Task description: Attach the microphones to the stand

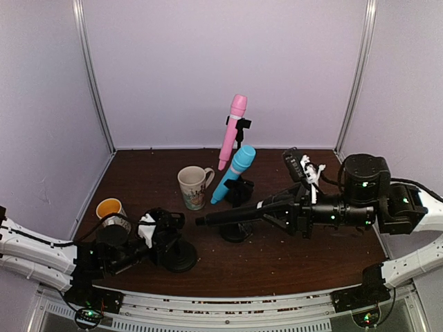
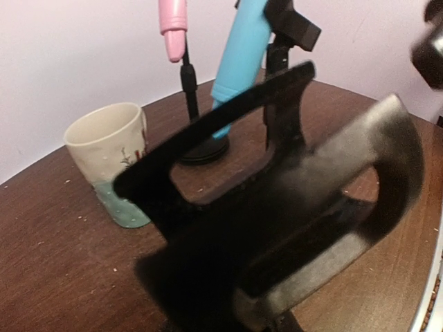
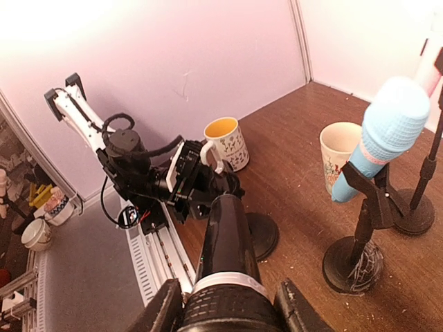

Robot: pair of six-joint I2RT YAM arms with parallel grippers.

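Observation:
The pink microphone (image 1: 232,131) sits clipped in its stand at the back. The light blue microphone (image 1: 234,173) sits clipped in a second stand (image 1: 235,232); both also show in the left wrist view, pink (image 2: 172,24) and blue (image 2: 242,48). My right gripper (image 1: 287,211) is shut on the black microphone (image 1: 232,215), holding it level above the table with its tail pointing left. The right wrist view shows the microphone (image 3: 225,235) and its silver ring between my fingers (image 3: 232,308). My left gripper (image 1: 163,235) is shut on the clip (image 2: 277,187) of a third stand (image 1: 181,256).
A white patterned mug (image 1: 194,187) stands left of the blue microphone. A mug with a yellow inside (image 1: 109,209) stands at the left edge. Pale lilac walls close in the back and sides. A metal rail (image 1: 228,304) runs along the near edge.

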